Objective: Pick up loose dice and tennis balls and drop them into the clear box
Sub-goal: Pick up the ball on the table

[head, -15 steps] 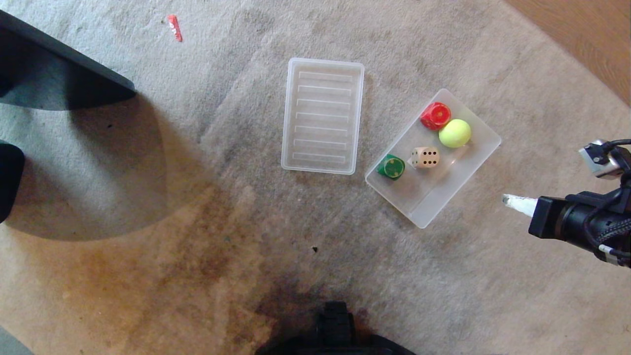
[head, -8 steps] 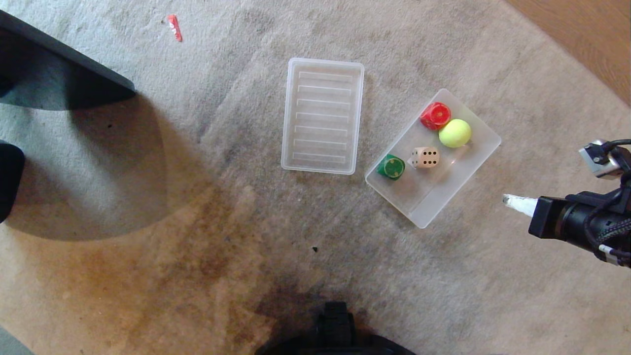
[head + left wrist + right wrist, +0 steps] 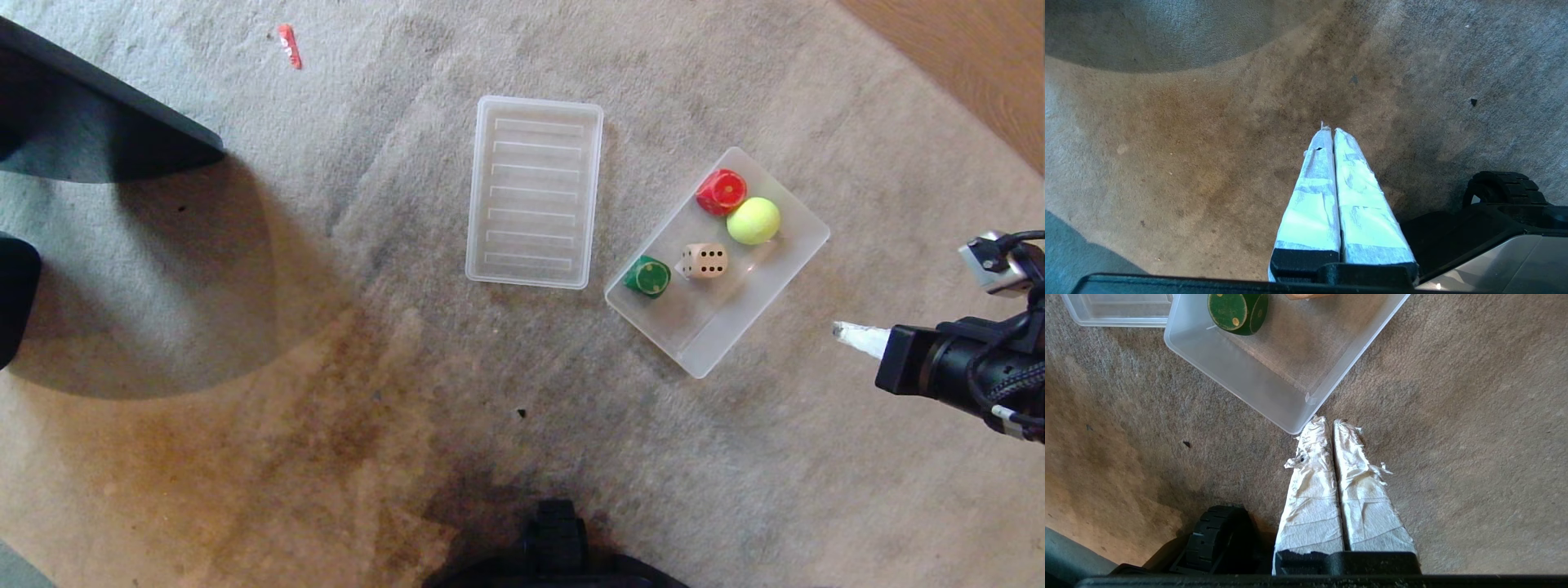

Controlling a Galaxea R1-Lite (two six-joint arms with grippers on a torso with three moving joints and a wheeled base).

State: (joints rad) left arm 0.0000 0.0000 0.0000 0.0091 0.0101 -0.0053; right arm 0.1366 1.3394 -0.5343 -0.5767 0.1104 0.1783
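Translucent smooth plastic clear box [image 3: 784, 273] and ribbed lid [image 3: 534, 192] on rough, matted, stained carpet [image 3: 326, 392].

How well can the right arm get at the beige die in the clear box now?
Probably yes. The right claw, shut and empty, hangs beside the clear box, which has no cover. The beige die sits exposed, though the green die lies close.

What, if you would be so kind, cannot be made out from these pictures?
- Beige die: right wrist view, cut off by the picture's edge.
- Red die and tennis ball: outside both wrist views.
- Clear box label: not discernible in head view.
- Left gripper: absent from head view.
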